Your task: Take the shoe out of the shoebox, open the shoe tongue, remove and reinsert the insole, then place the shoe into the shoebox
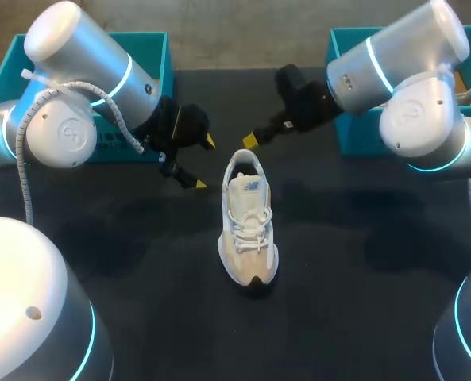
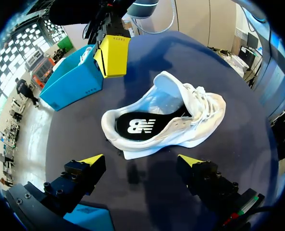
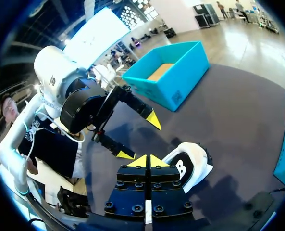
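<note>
1. Sneaker (image 1: 249,230), white and beige: you find it out of the box, standing upright on its sole in the middle of the dark table (image 1: 362,262). Its toe points toward the head camera and its heel toward the table's far edge.
2. In the left wrist view the sneaker (image 2: 166,118) shows its open collar, with the dark insole (image 2: 135,126) lying flat inside. The laces look threaded, and the tongue stands up over them.
3. Your left gripper (image 1: 204,163) hangs just left of the heel, apart from it. Its jaws are spread wide with nothing between them. From its own camera, the left gripper (image 2: 141,160) has the heel directly ahead of the gap.
4. Your right gripper (image 1: 250,141) sits just behind the heel, above the table. In the right wrist view, the right gripper (image 3: 145,161) has its yellow tips pressed together on nothing, and the sneaker (image 3: 190,166) lies just beyond and beside them. You also see the left gripper (image 3: 139,137) there, spread open.
5. Behind your left arm, the teal left shoebox (image 1: 140,36) sits at the far left corner. Its inside shows a brown floor in the right wrist view (image 3: 171,77).
6. Over at the far right corner is the teal right shoebox (image 1: 346,135). In the left wrist view (image 2: 75,79) something white shows inside it, but you cannot tell what.
</note>
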